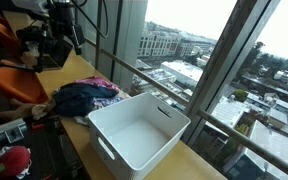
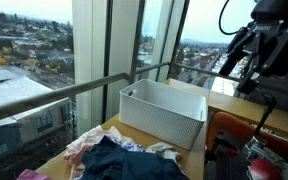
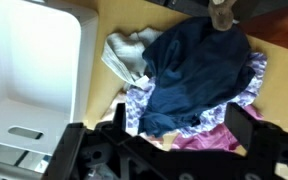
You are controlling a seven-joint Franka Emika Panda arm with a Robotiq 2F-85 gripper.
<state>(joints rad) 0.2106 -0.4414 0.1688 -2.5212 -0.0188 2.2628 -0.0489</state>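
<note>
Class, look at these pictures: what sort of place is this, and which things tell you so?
Probably an upper-floor office or lab: tall windows look down on city rooftops, and a wooden table beside them holds a white bin and a pile of clothes.

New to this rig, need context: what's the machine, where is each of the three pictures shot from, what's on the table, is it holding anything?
It is a single robot arm with a two-fingered gripper, steered by a person. Two pictures come from cameras standing off the robot, looking at the same wooden table by tall windows from different spots. The third comes from a camera on the wrist, looking straight down; the dark shapes along its bottom edge are gripper parts.

On the table are a white plastic bin, which looks empty, and beside it a pile of clothes: a dark blue garment on top, with white, purple-patterned and pink pieces under it.

The gripper hangs above the table, open, and holds nothing.
</note>
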